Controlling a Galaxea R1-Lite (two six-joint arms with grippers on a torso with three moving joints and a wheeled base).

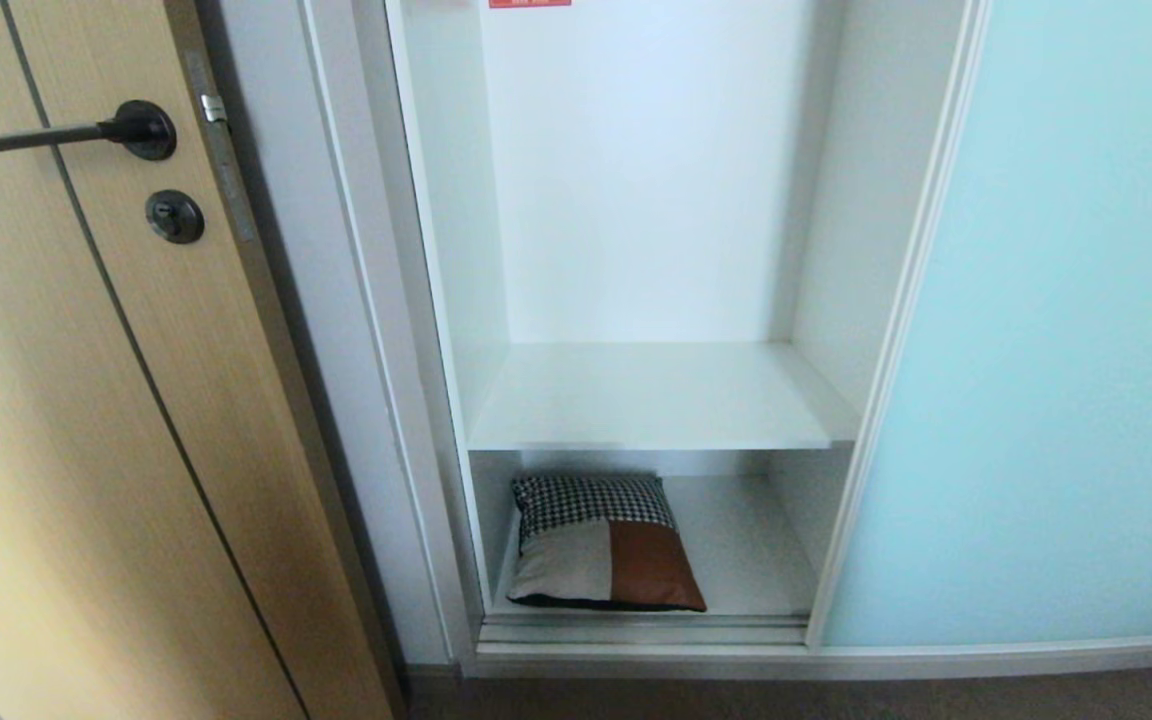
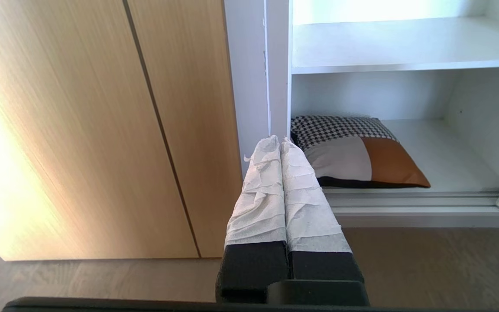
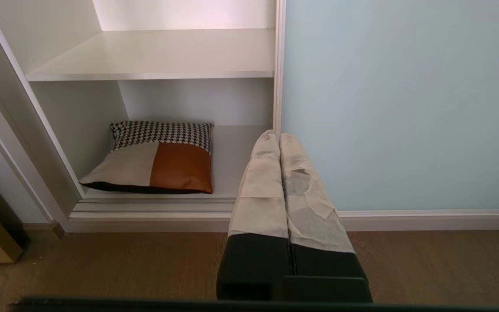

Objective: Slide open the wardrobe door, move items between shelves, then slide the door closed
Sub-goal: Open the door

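The cushion (image 1: 601,545) – houndstooth strip, cream and rust-brown panels, black piping – lies flat on the bottom shelf (image 1: 751,545), toward its left side, under a bare white shelf (image 1: 656,395). The frosted pale-blue sliding door (image 1: 1036,330) stands slid right. Left gripper (image 2: 280,145) and right gripper (image 3: 279,141) hang low before the wardrobe, fingers pressed together, empty. A tan wood door (image 1: 86,400) stands at left above brown floor (image 3: 102,264).

Head looks down; wrists low, sharing cushion (image 1: 601,545).
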